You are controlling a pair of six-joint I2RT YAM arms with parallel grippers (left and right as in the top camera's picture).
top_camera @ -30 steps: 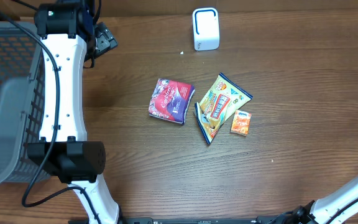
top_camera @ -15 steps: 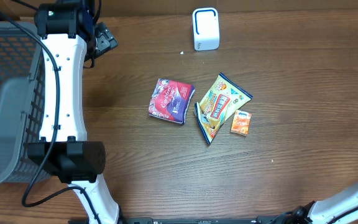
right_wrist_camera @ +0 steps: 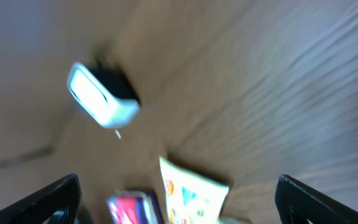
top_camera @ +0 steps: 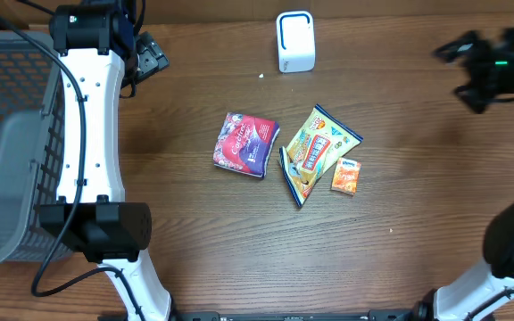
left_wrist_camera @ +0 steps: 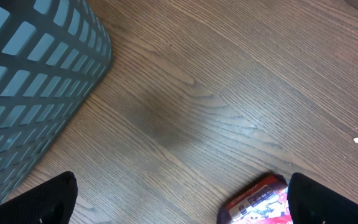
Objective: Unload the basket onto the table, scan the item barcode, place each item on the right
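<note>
Nothing is held yet: the left gripper [left_wrist_camera: 179,196] and the right gripper [right_wrist_camera: 178,196] are both seen with jaws spread wide and empty. Three candidate items are laid at the centre of the overhead frame: a red packet [top_camera: 246,144], a yellow snack bag [top_camera: 316,150] and a small orange sachet [top_camera: 346,176]. The white barcode scanner [top_camera: 295,41] is set at top centre.

The bag and sachet are placed touching or nearly so, and both could be caught in one pinch. A flat packet could also be slid along the table [top_camera: 400,250] rather than lifted, or presented with its barcode turned away. The right wrist view is blurred, so an approach judged from it could be misplaced.

The mesh wall of the basket [left_wrist_camera: 36,68] is shown close only in the left wrist view. The scanner is seen obliquely only in the right wrist view. The sachet is made out clearly overhead alone.
</note>
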